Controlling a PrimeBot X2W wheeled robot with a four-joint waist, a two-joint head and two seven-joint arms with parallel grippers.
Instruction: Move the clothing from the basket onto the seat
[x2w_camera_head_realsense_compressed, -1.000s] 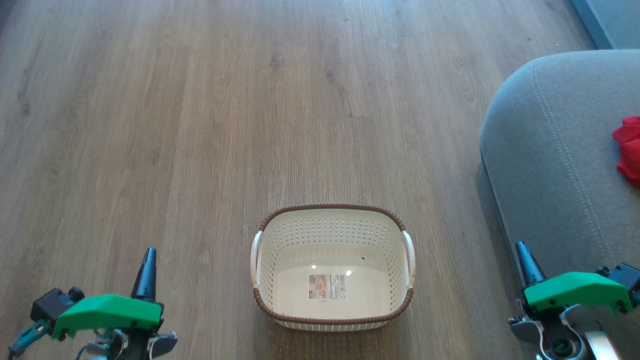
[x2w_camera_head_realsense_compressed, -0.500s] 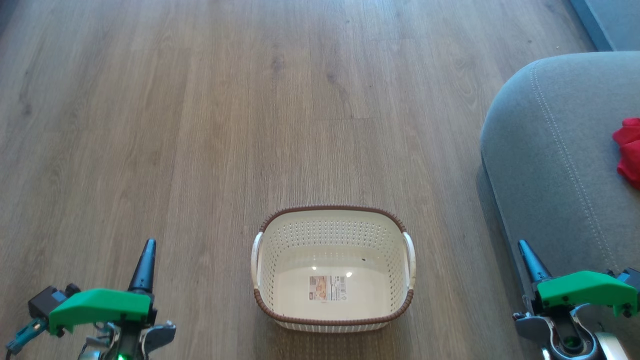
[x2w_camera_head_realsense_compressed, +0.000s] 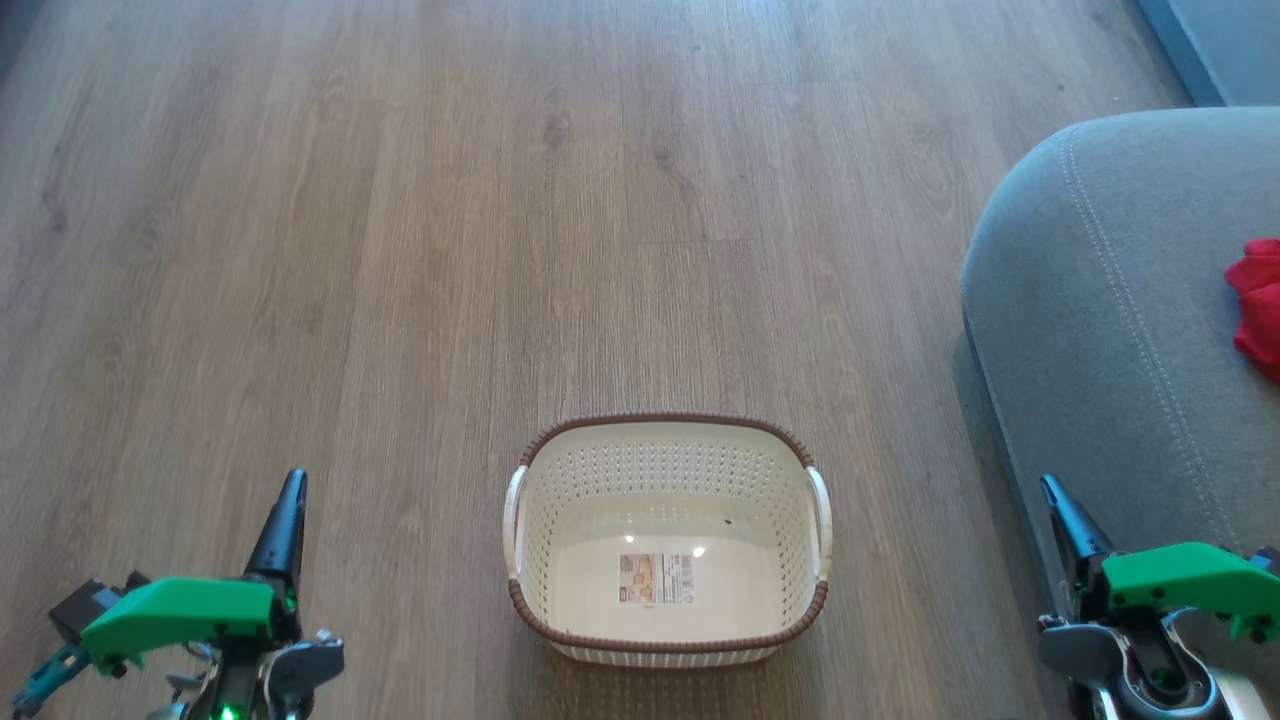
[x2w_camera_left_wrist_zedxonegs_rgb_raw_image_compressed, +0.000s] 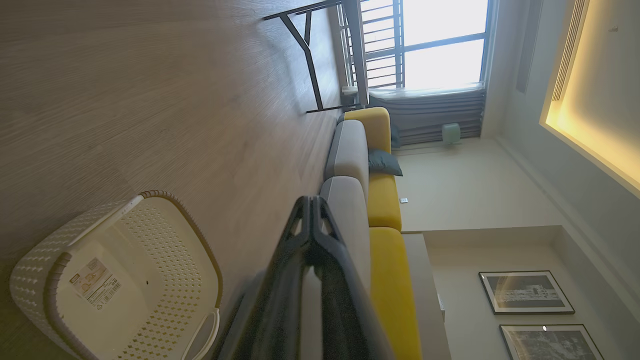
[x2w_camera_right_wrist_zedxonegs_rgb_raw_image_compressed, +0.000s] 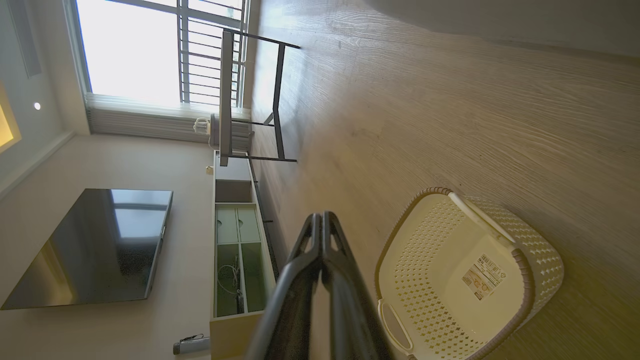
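Clothing: a red bundle (x2w_camera_head_realsense_compressed: 1258, 305) is seen on the seat (x2w_camera_head_realsense_compressed: 1100, 330) at the far right, well apart from both grippers.
Basket: the basket (x2w_camera_head_realsense_compressed: 665, 470) is set on the wooden floor (x2w_camera_head_realsense_compressed: 400, 250), between the two grippers.
Left gripper: the left gripper (x2w_camera_head_realsense_compressed: 293, 487) is held left of the basket, fingers pressed together.
Right gripper: the right gripper (x2w_camera_head_realsense_compressed: 1052, 490) is held right of the basket, beside the seat's near edge, fingers pressed together.
Label: a sticker (x2w_camera_head_realsense_compressed: 655, 577) with a barcode is stuck to the basket's bottom; its print cannot be read.

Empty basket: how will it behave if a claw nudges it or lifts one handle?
Probably light: the basket is perforated plastic with nothing in it. On the smooth wood floor a nudge would likely slide it rather than tip it. Lifted by one handle, it would probably hang tilted.
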